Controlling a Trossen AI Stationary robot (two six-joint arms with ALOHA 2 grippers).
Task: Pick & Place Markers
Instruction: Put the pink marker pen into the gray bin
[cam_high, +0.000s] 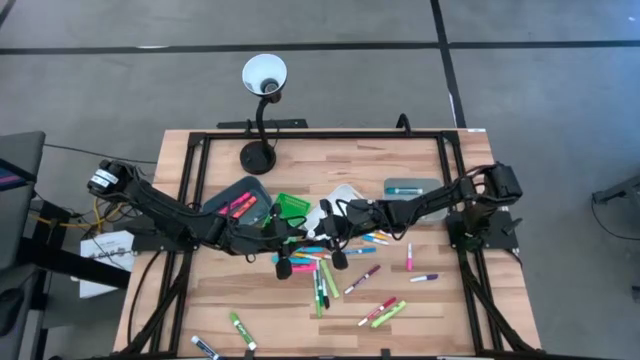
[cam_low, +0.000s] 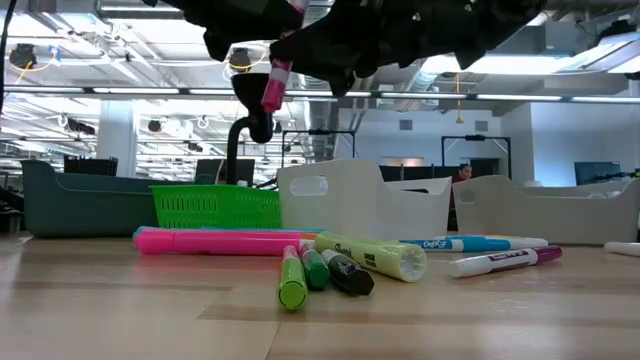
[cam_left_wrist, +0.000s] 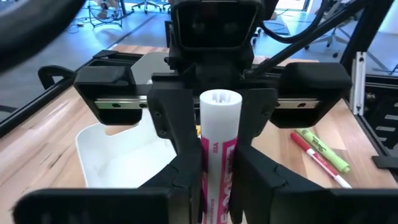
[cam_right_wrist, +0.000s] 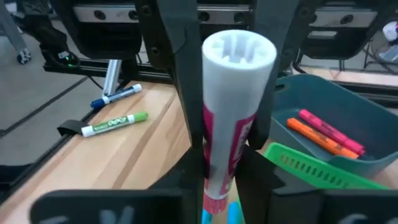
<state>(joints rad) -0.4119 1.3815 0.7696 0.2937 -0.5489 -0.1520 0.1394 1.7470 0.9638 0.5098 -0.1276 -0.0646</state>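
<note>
Your wooden table (cam_high: 440, 300) carries scattered markers (cam_high: 380, 312), a grey bin (cam_high: 225, 197), green basket (cam_high: 292, 206), white bins (cam_high: 346, 193) and a lamp (cam_high: 258, 155).

Both dark arms reach inward from the outer edges and meet near the middle, wrists facing one another. The left gripper (cam_high: 291, 233) comes in from the left side, its arm bent low and stretched toward the center. The right gripper (cam_high: 318, 226) comes from the right, forearm extended almost straight across. In each wrist view that arm's own fingers (cam_left_wrist: 186, 186) close in on either side of a pink-and-white marker (cam_left_wrist: 219, 149), with the opposite gripper pressed against the same marker from the far end, fingers (cam_right_wrist: 186, 87) clamping its sides.
</note>
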